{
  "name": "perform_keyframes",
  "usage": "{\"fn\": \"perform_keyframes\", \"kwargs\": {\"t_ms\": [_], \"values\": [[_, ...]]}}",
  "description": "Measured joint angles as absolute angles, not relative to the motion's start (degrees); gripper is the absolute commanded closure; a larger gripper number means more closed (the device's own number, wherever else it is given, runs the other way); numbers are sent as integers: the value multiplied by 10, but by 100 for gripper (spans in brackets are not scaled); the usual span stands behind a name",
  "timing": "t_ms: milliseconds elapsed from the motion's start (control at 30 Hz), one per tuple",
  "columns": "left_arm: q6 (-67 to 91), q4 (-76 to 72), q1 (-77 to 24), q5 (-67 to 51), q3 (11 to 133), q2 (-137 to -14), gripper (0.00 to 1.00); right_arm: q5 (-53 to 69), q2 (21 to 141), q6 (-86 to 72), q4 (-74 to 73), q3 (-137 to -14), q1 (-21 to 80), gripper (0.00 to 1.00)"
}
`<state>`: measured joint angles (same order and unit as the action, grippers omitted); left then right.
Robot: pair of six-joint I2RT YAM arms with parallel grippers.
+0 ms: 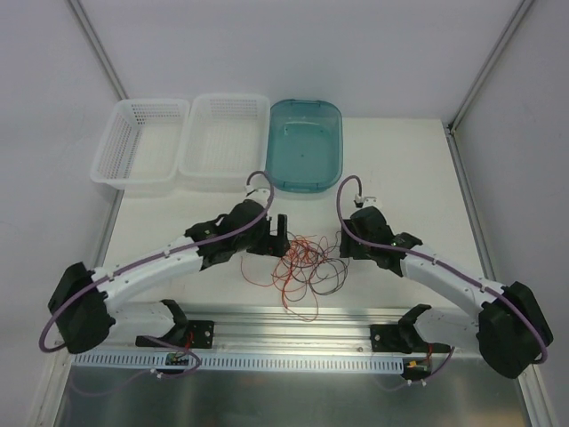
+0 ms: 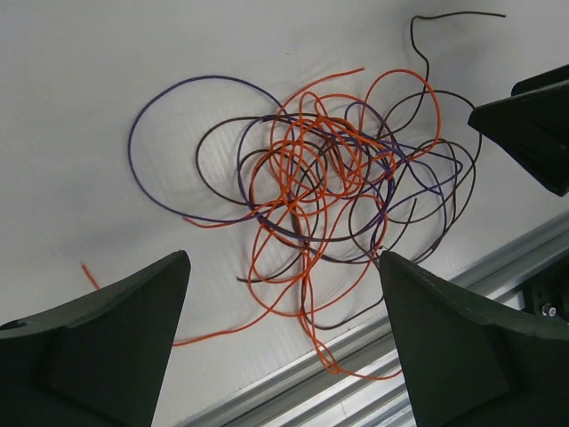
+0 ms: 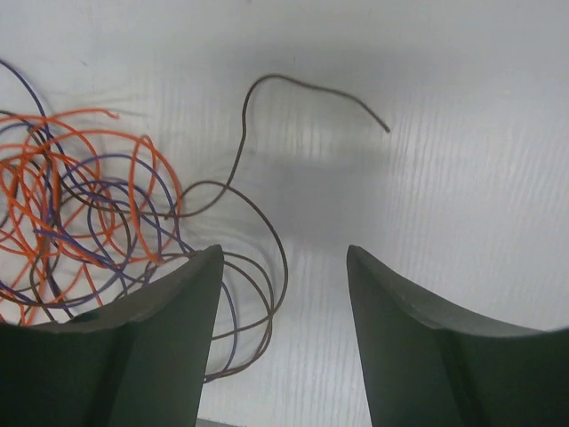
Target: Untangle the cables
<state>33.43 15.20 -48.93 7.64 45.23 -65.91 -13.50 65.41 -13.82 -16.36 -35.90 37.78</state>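
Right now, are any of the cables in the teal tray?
No: the cables lie in one tangle on the table, well short of the teal tray.

— What are you counting at the back of the table?
— I'm seeing two white baskets, the left basket [image 1: 133,178] and the right basket [image 1: 218,173], and a single teal tub [image 1: 304,142].
— And the robot?
— Two arms are showing, the left arm [image 1: 160,262] and the right arm [image 1: 444,271], each carrying one gripper: the left gripper [image 2: 283,267] and the right gripper [image 3: 284,258].
— And the cables [image 1: 302,262]?
— They're lying in one tangle and showing three colours: orange [image 2: 302,160], dark [image 2: 200,151] and purple [image 2: 131,142]. The strands are crossing too much for me to be counting them
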Motion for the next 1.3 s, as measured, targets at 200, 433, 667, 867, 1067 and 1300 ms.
{"fn": "perform_keyframes", "kwargs": {"t_ms": [200,433,667,867,1067,1300], "values": [[321,132,-526,73,557,-838,14,-62,663,-158,-115,-309,346,44],[333,110,-535,79,602,-952,21,-23,693,-173,-65,-283,323,65],[354,100,-548,101,609,-1012,56,-12,694,-174,-49,-283,323,99],[371,86,-548,143,589,-1017,96,-19,674,-173,-63,-283,323,99],[373,69,-536,171,545,-987,100,-61,594,-159,-112,-286,319,99],[382,67,-474,186,469,-918,100,-115,494,-154,-177,-293,265,100]]}}
